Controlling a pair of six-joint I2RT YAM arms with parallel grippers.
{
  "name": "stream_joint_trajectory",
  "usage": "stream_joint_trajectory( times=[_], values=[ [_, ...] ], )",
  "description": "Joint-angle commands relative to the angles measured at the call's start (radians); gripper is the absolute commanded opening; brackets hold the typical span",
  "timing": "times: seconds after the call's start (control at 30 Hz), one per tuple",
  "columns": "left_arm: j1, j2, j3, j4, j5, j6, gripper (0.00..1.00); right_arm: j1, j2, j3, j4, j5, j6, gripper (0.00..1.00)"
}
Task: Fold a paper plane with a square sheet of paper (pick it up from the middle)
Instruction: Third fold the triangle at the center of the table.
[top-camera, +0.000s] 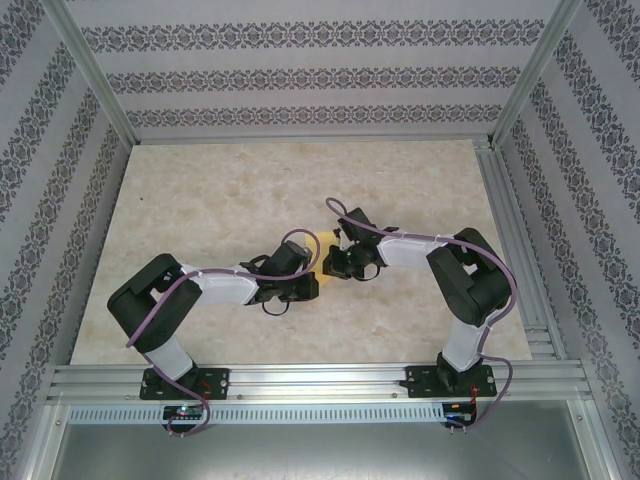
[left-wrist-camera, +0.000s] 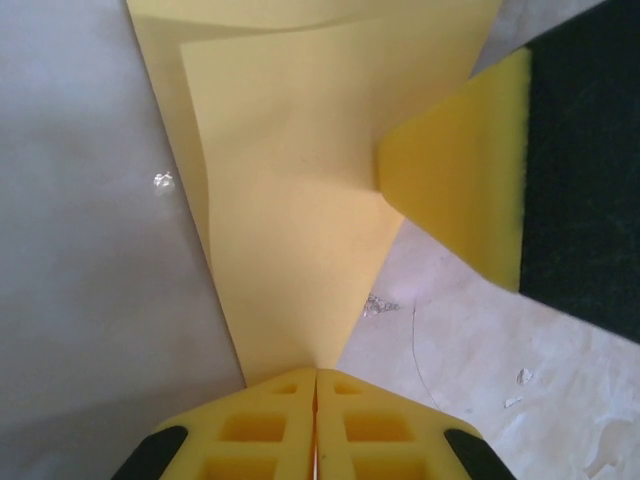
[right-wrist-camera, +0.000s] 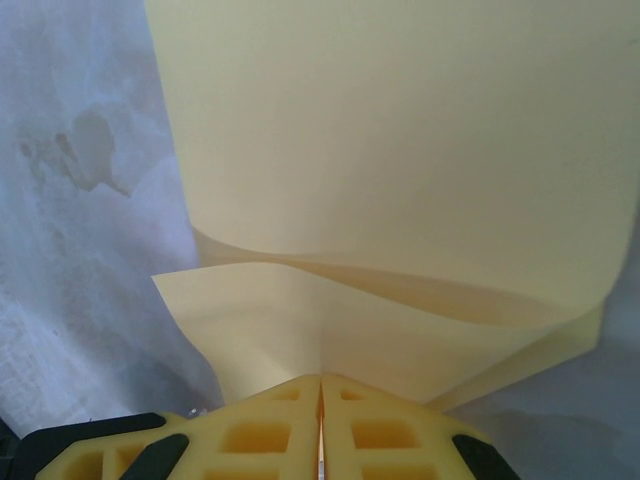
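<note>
The yellow paper (top-camera: 329, 238) is held up between both grippers near the middle of the table, mostly hidden by them in the top view. In the left wrist view the paper (left-wrist-camera: 300, 200) narrows to a point pinched in my left gripper (left-wrist-camera: 316, 372), whose jaws are shut on it; a yellow finger of the right gripper (left-wrist-camera: 460, 190) presses on the sheet's right side. In the right wrist view the paper (right-wrist-camera: 400, 150) curves in loose layers, and my right gripper (right-wrist-camera: 321, 378) is shut on a creased edge of it.
The beige marble-patterned tabletop (top-camera: 220, 190) lies under both arms. Aluminium frame rails (top-camera: 510, 230) run along the right and near edges, and patterned walls (top-camera: 300, 75) enclose the space. Small bright specks (left-wrist-camera: 380, 305) lie on the table below the paper.
</note>
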Motion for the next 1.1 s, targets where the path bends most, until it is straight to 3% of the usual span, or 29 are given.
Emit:
stream_joint_trajectory(
  times=[0.0, 0.53, 1.07],
  values=[
    [-0.012, 0.011, -0.011, -0.091, -0.045, 0.004, 0.09, -0.010, 0.009, -0.013, -0.016, 0.040, 0.003, 0.09],
    [-0.012, -0.072, 0.078, -0.047, -0.048, -0.007, 0.17, -0.012, 0.040, -0.015, -0.026, 0.040, 0.001, 0.10],
    [-0.012, 0.055, 0.085, -0.098, -0.037, -0.014, 0.13, -0.026, 0.038, -0.018, 0.011, 0.012, 0.006, 0.10]
  ],
)
